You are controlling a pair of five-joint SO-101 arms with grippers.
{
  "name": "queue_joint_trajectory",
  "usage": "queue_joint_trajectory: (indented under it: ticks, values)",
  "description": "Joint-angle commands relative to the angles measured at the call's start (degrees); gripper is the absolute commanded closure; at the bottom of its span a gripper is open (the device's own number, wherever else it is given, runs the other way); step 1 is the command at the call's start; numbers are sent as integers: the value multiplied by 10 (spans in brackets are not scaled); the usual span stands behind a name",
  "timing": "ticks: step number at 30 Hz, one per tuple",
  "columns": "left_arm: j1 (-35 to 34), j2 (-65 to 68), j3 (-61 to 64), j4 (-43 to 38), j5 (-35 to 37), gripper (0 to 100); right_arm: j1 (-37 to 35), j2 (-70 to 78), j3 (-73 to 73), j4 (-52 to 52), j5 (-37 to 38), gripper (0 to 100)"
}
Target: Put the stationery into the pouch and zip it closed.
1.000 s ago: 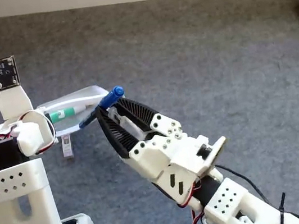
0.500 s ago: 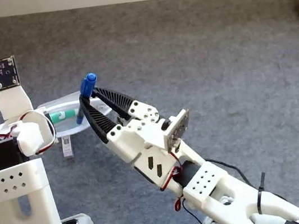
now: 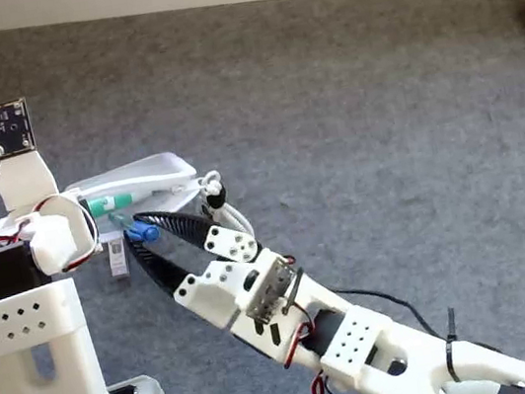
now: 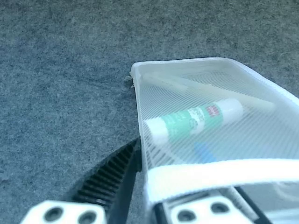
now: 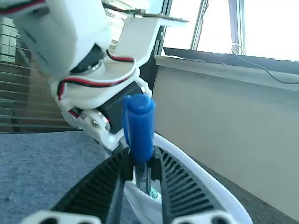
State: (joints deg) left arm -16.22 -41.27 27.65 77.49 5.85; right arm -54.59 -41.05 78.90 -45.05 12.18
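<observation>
Step in hand: insertion of the blue-capped pen (image 3: 139,233) into the translucent white striped plastic pouch (image 3: 165,162), judged from the pen being held at the pouch's near edge.
Pen: clamped by the right gripper (image 5: 140,157) just below the cap. The cap stands proud of the black ribbed fingers (image 5: 99,190) and the barrel is directed toward the pouch mouth. Whether the tip is already inside cannot be told.
Pouch: held up above the grey carpet (image 3: 378,109), mouth judged open from the right wrist view. A green-and-white glue stick (image 4: 192,120) and a slim white pen (image 4: 210,89) are seen through the wall, along with a blurred blue shape that is not identified.
Doing it well: the barrel is best laid nearly along the pouch's length and slid under the zipper band. Release is best withheld until most of the barrel is past the rim. On a steep entry the cap is likely to catch on the band.
Right arm pose: stretched out well above the table toward the left arm, fingers aimed at the pouch's near edge.
Left arm pose: folded close over the pouch's end. The left gripper (image 4: 142,175) is pinched on the pouch's rim, with one black finger outside the wall, so the mouth is held.
Clearance: the two grippers are near each other, so little room is judged available for correction.
</observation>
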Motion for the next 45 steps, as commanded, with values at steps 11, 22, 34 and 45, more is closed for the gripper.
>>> queue_joint_trajectory:
  ticks: [11, 22, 34, 45]
  values:
    - [12, 0, 8, 1, -4, 989, -13, -3, -8, 87, 8, 953]
    - [12, 0, 8, 1, -4, 989, -15, -4, -5, 87, 10, 803]
    - [-17, 0, 8, 1, -4, 989, -15, -4, -4, 87, 10, 803]
    - [-38, 0, 9, 1, -3, 989, -25, -104, 46, 98, 8, 803]
